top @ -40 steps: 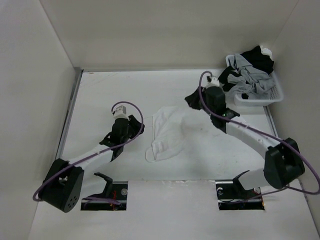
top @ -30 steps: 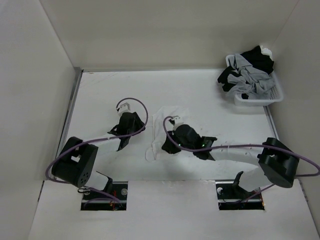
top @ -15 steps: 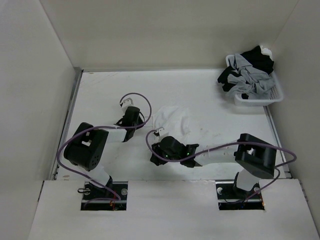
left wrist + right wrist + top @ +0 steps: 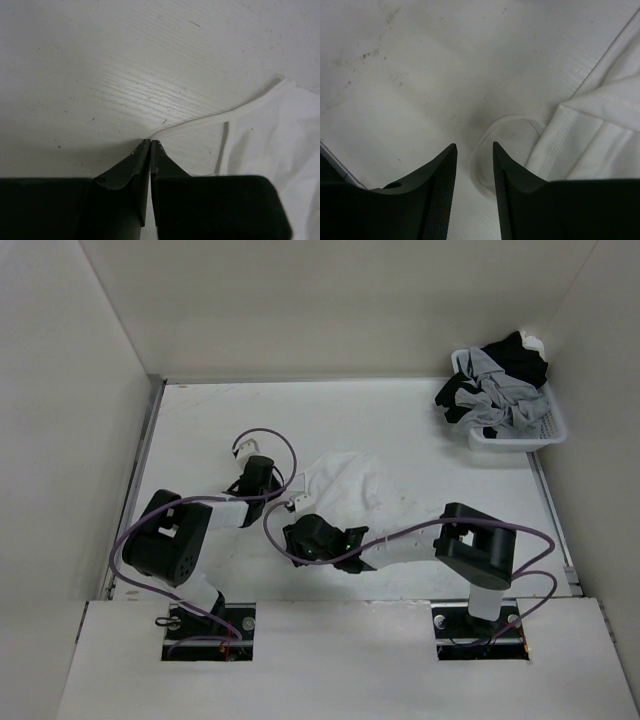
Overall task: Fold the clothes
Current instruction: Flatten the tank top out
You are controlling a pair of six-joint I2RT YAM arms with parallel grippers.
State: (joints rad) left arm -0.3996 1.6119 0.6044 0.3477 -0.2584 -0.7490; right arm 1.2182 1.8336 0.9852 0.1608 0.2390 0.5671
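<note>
The clothes are a thin white garment, rumpled at mid-table. My left gripper is at its left corner. In the left wrist view the left gripper is shut low over the table, and a narrow strap runs straight into its tips. My right gripper is at the garment's near-left edge. Seen from the right wrist, the right gripper is open. A strap loop lies just ahead of its right finger, beside a folded hem.
A white plastic basket with black and grey garments stands at the back right corner. White walls enclose the table on the left, back and right. The right arm lies low across the near middle of the table.
My left gripper has closed at the strap by the garment's left corner. My right arm has swung down and left across the garment to its near-left edge, and its jaws have opened.
</note>
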